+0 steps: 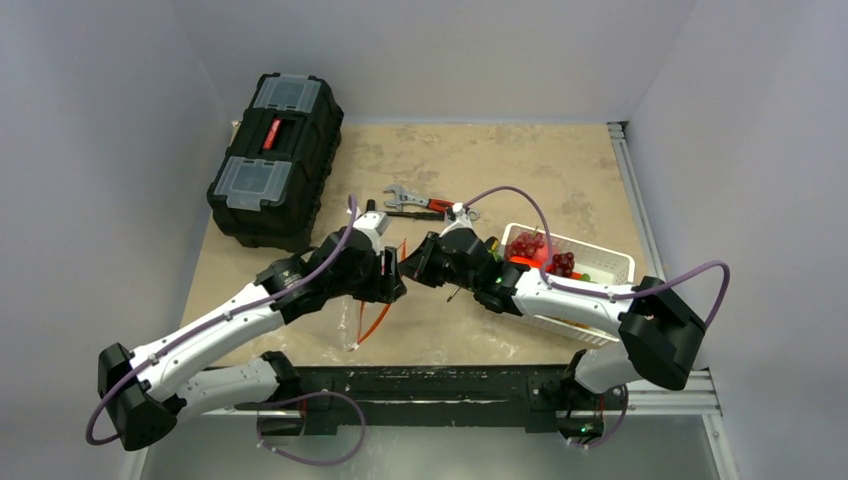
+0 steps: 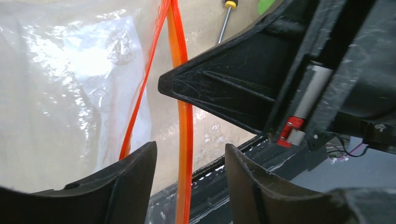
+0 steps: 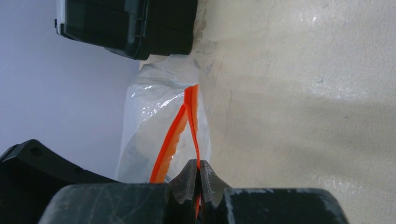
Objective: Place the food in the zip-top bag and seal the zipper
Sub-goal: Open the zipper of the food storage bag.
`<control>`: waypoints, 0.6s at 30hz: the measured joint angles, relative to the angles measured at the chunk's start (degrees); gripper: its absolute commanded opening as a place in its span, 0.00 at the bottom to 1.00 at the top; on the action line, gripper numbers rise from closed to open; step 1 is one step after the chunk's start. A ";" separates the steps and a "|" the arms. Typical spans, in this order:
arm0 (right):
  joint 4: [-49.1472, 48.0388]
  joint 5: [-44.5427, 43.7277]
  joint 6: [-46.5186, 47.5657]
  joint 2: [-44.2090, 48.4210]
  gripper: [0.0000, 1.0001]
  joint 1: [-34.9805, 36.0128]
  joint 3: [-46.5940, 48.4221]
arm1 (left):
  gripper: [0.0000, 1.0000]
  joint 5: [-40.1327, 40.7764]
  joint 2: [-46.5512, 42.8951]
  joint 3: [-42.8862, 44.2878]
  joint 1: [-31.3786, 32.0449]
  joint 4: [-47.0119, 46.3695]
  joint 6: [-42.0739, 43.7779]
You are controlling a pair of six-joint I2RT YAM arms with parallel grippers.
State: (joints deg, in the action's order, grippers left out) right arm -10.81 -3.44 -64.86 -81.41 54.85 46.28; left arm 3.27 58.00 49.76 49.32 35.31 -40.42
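Note:
The clear zip-top bag (image 2: pixel 70 93) hangs between my two grippers with its mouth parted; it also shows in the right wrist view (image 3: pixel 154 107). Its orange-red zipper (image 1: pixel 375 322) splits into two strips. My right gripper (image 3: pixel 198 162) is shut on one strip (image 3: pixel 195 135). My left gripper (image 2: pixel 190 145) is open, with one strip (image 2: pixel 185 121) running between its fingers without being pinched; the other strip (image 2: pixel 140 93) lies to the left. Both grippers meet mid-table (image 1: pixel 402 268). The food, dark red grapes (image 1: pixel 527 245) and orange pieces, sits in the white basket (image 1: pixel 610 262). The slider is visible at the near end of the zipper.
A black toolbox (image 1: pixel 275 160) stands at the back left. A red-handled wrench (image 1: pixel 415 200) lies behind the grippers. A screwdriver (image 2: pixel 224 18) lies on the table past the bag. The right gripper's black body (image 2: pixel 261 84) is close in front of my left fingers.

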 measured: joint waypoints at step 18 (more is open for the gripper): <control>-3.32 4.48 -0.15 2.29 0.00 0.00 -0.35 | 0.36 0.79 4.35 17.66 0.46 15.82 20.17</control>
State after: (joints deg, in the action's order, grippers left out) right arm -14.13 1.04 -65.01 -79.11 54.85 45.93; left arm 4.05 62.35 67.42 49.78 51.13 -20.25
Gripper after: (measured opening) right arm 0.005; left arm 0.365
